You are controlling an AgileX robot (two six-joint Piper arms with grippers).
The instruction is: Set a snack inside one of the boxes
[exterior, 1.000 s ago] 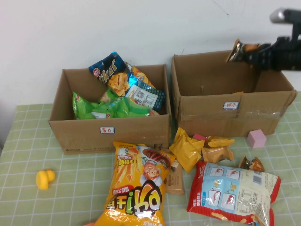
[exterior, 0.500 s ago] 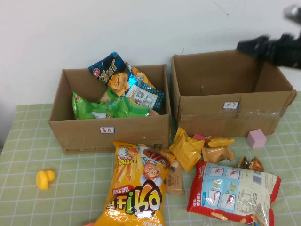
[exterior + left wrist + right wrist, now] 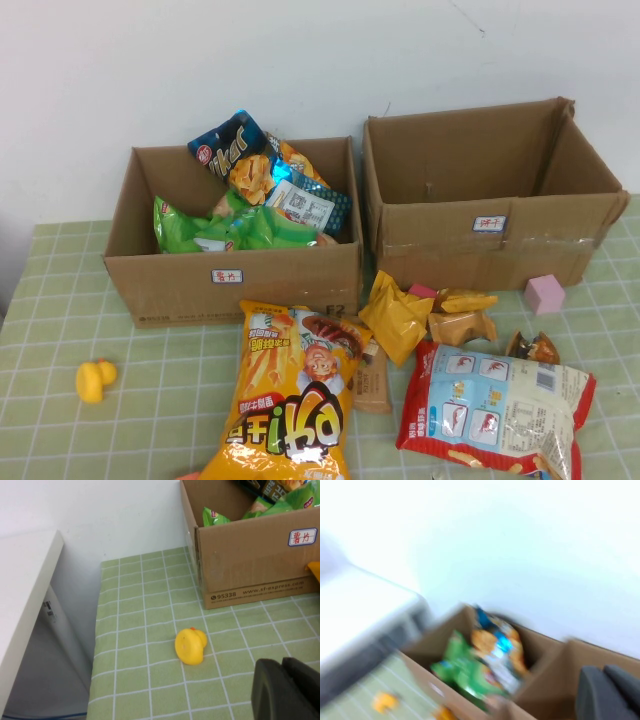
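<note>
Two brown cardboard boxes stand at the back of the table. The left box (image 3: pixel 235 290) holds several snack bags (image 3: pixel 265 190). The wider, taped right box (image 3: pixel 480 250) shows bare inner walls; its floor is hidden. Loose snacks lie in front: a large orange bag (image 3: pixel 295 400), a red and white bag (image 3: pixel 495 410), a yellow packet (image 3: pixel 397 315) and small brown packets (image 3: pixel 462 325). Neither arm shows in the high view. My left gripper (image 3: pixel 281 664) is shut and empty, raised well above table height, well short of the left box (image 3: pixel 250 570). My right gripper (image 3: pixel 605 671) is shut and empty, high up, clear of the right box (image 3: pixel 580 660).
A yellow toy duck (image 3: pixel 95 380) lies on the green checked cloth at the front left, to the left of my left gripper in the left wrist view (image 3: pixel 190 646). A pink cube (image 3: pixel 546 294) sits before the right box. A white shelf (image 3: pixel 25 590) stands beyond the table's left edge.
One second ago my right gripper held a small snack above the right box. Half a second ago it showed no snack. It has since left the high view to the right.
</note>
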